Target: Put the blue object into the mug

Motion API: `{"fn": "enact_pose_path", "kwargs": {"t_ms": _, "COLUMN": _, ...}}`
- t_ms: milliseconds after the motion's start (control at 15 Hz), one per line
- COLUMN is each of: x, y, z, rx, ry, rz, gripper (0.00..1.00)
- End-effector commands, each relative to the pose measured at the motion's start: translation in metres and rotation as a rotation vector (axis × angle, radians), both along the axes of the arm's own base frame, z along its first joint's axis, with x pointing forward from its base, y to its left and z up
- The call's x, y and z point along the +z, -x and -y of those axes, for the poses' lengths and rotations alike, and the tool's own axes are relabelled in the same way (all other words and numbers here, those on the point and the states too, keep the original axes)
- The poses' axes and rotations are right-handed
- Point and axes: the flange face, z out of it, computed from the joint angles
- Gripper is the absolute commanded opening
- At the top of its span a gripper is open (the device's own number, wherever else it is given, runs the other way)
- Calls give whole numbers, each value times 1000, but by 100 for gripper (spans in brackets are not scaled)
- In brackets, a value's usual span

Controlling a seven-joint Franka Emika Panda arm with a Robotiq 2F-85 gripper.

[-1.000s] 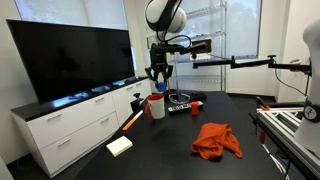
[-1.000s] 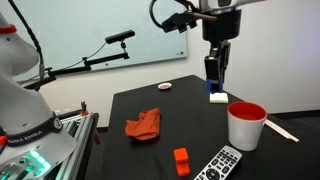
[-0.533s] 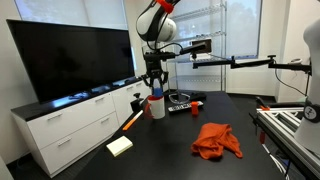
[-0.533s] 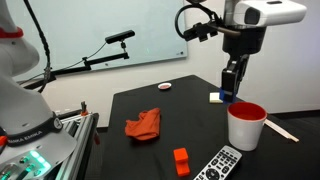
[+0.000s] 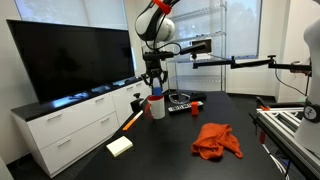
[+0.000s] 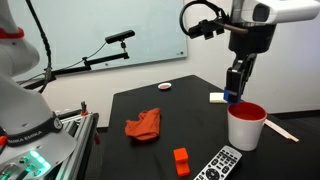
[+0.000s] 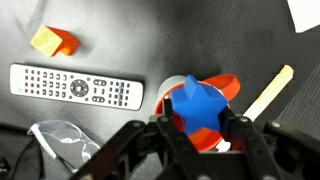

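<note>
My gripper [image 7: 200, 125] is shut on the blue star-like block [image 7: 200, 104] and holds it just above the mug's mouth. The mug [image 6: 246, 125] is white with a red rim and inside; it stands on the black table in both exterior views [image 5: 157, 106]. In the wrist view its red rim [image 7: 228, 86] shows right behind the block. In an exterior view the gripper [image 6: 232, 95] hangs over the mug's near rim with a bit of blue [image 6: 229, 98] between the fingers.
A white remote [image 7: 75, 87] lies beside the mug, also seen in an exterior view [image 6: 217, 165]. An orange block [image 6: 181, 159], an orange cloth [image 6: 143, 125], a wooden stick [image 7: 268, 88], a yellow-white pad [image 5: 120, 146] and a small red-white dish [image 6: 165, 87] lie on the table.
The gripper has carried the blue block sideways from beside the mug to over its mouth and has dropped a little lower.
</note>
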Motion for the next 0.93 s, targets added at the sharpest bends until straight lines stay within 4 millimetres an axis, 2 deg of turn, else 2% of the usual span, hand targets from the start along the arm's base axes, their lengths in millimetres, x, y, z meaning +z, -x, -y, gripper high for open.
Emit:
{"fn": "enact_pose_path", "kwargs": {"t_ms": 0, "x": 3, "y": -15, "z": 7, "rx": -32, "ry": -24, "rz": 3, "gripper": 19}}
{"fn": "enact_pose_path", "kwargs": {"t_ms": 333, "x": -7, "y": -21, "z": 14, "rx": -58, "ry": -42, "rz": 8, "gripper": 19}}
{"fn": "enact_pose_path", "kwargs": {"t_ms": 867, "x": -5, "y": -29, "z": 27, "rx": -85, "ry": -44, "rz": 20, "gripper": 19}}
